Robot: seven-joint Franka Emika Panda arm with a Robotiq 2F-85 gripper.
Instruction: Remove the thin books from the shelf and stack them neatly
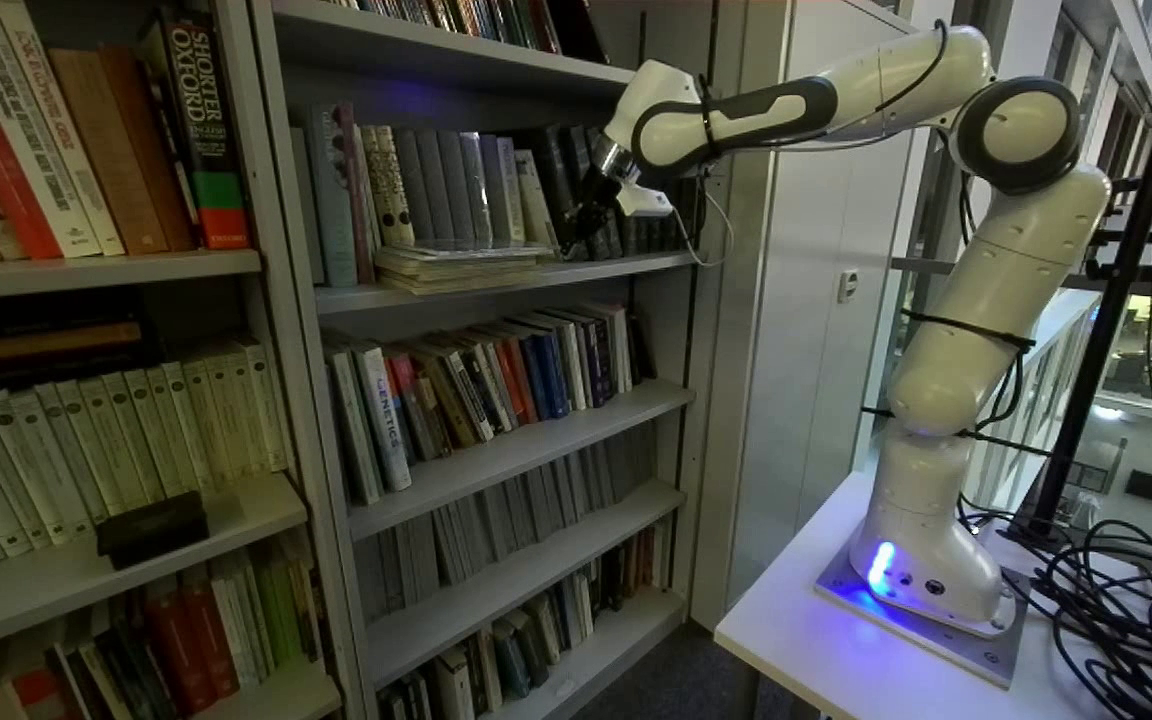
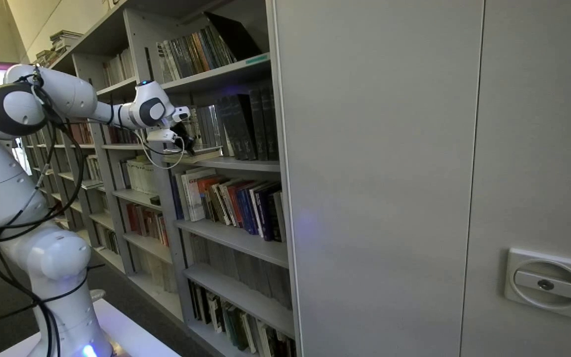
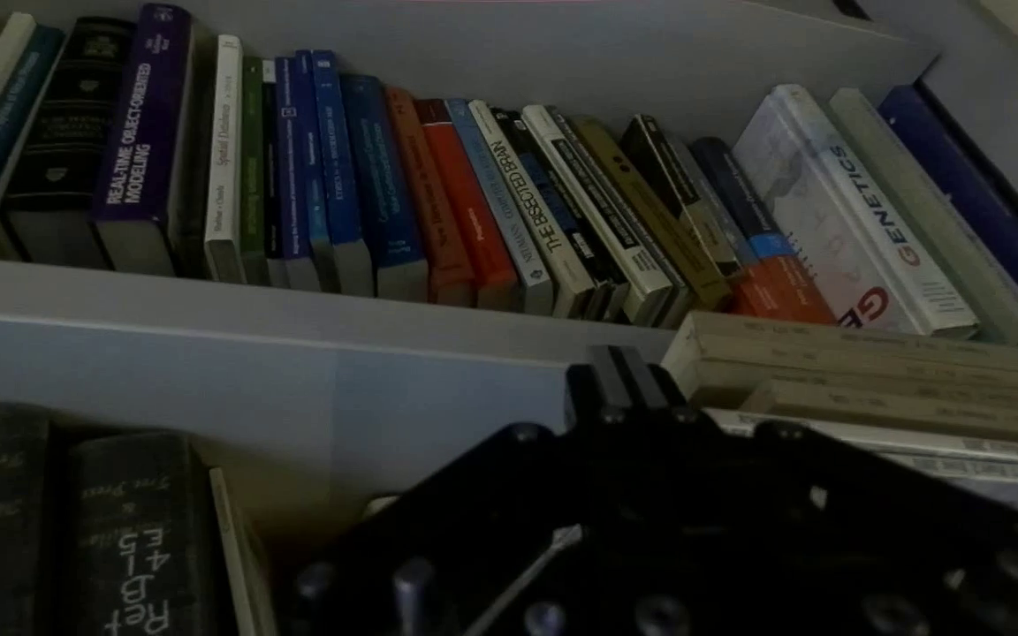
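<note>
Several thin books (image 3: 898,402) beside claw (image 3: 621,375)

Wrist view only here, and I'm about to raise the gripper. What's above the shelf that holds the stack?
Observer: A higher shelf runs above the stack and bears a row of books; both exterior views show it.
Operator: Copy. I have dark books at lower left, running out of frame. What's past them on that side?
Observer: In both exterior views, a tall pale panel stands past that end of the row.
</note>
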